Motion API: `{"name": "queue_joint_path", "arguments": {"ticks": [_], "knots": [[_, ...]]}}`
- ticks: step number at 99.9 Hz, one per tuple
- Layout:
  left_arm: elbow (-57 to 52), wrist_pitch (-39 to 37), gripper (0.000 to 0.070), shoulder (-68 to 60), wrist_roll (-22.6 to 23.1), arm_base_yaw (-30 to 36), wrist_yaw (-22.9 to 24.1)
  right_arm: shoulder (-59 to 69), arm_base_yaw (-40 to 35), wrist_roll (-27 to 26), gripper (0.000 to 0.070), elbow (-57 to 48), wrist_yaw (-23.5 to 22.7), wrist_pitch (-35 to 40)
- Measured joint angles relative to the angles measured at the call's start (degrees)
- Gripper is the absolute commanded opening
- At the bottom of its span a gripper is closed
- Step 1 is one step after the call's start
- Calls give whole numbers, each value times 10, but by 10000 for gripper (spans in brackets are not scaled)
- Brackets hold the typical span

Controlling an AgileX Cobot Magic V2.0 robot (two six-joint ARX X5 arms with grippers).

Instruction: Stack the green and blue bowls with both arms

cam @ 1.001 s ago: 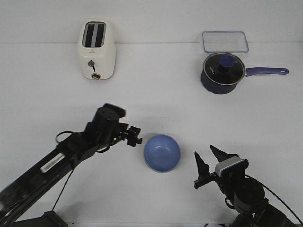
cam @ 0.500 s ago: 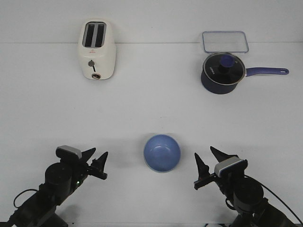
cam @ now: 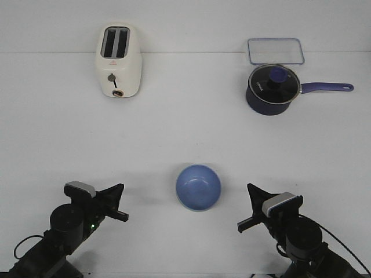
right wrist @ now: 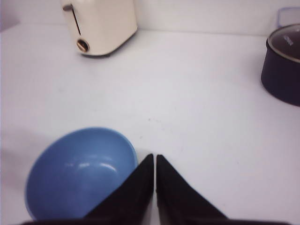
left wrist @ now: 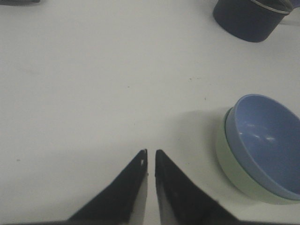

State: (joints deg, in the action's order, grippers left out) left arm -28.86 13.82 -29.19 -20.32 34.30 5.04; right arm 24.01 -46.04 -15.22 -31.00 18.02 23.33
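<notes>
The blue bowl (cam: 198, 186) sits nested inside the green bowl on the table's front middle. The left wrist view shows the blue bowl (left wrist: 268, 143) with the green bowl (left wrist: 236, 169) under it as a pale rim. In the right wrist view only the blue bowl (right wrist: 79, 171) shows. My left gripper (cam: 120, 201) is shut and empty, to the left of the stack and apart from it (left wrist: 151, 153). My right gripper (cam: 247, 207) is shut and empty, to the right of the stack (right wrist: 155, 158).
A cream toaster (cam: 118, 60) stands at the back left. A dark navy saucepan (cam: 272, 88) with a lid and long handle stands at the back right, with a clear flat lid (cam: 275, 50) behind it.
My left arm drew back from beside the bowl to the front left and its jaws closed. My right gripper's jaws closed while the arm stayed in place. The bowls did not move.
</notes>
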Motion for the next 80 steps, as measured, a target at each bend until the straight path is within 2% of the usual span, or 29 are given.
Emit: {"name": "queue_joint_path", "arguments": {"ticks": [36, 48, 63, 80], "knots": [[0, 1, 15, 10, 1, 0, 0, 0, 0, 0, 10, 0, 0, -3], [0, 12, 15, 26, 35, -10, 0, 0, 0, 0, 10, 0, 0, -3], [33, -55, 15, 89, 96, -97, -22, 0, 0, 0, 10, 0, 0, -3], [164, -170, 15, 177, 157, -239, -23, 0, 0, 0, 10, 0, 0, -3]]}}
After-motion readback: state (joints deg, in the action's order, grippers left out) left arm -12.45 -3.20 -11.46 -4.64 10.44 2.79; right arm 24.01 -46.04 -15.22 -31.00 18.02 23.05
